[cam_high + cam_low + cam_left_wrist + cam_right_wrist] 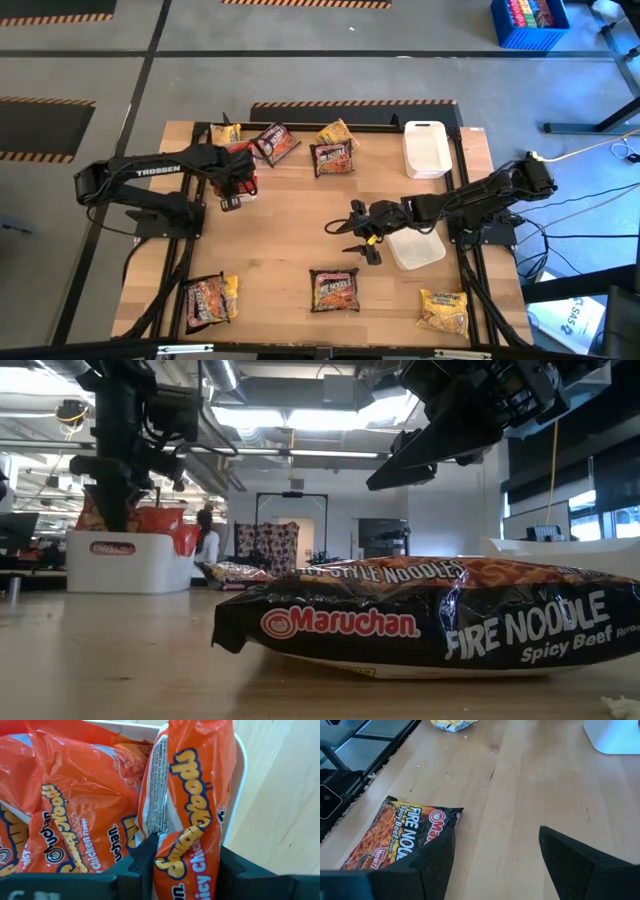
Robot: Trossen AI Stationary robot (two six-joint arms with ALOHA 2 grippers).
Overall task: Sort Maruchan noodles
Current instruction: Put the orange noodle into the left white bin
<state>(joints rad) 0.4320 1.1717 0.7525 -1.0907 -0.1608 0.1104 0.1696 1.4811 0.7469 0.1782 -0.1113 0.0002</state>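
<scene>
**Q:** Where are the arms, and what are their jaws doing?

**A:** The left gripper [186,865] hangs over a white tray [241,785] at the far left of the wooden bench [290,230]. Its jaws are clamped on an upright red-orange packet [192,805], which stands at the tray's inner wall beside other red-orange packets [65,800] already lying in it. The right gripper [362,232] hovers above the middle of the bench with its jaws spread wide and nothing between them.

**Q:** Where are the remaining noodle packets?

**A:** A black Fire Noodle packet [335,289] lies flat at the near middle edge, just beside and below the right gripper. A second dark packet [333,158] sits near the far edge, with a reddish packet [277,143] to its left and yellow packets [337,132] close by. A pair of overlapping packets [210,298] rests at the near left corner, and a yellow packet [444,310] at the near right corner.

**Q:** Any other trays?

**A:** Two white trays on the right: one [426,148] at the far edge, one [418,250] under the right arm.
</scene>
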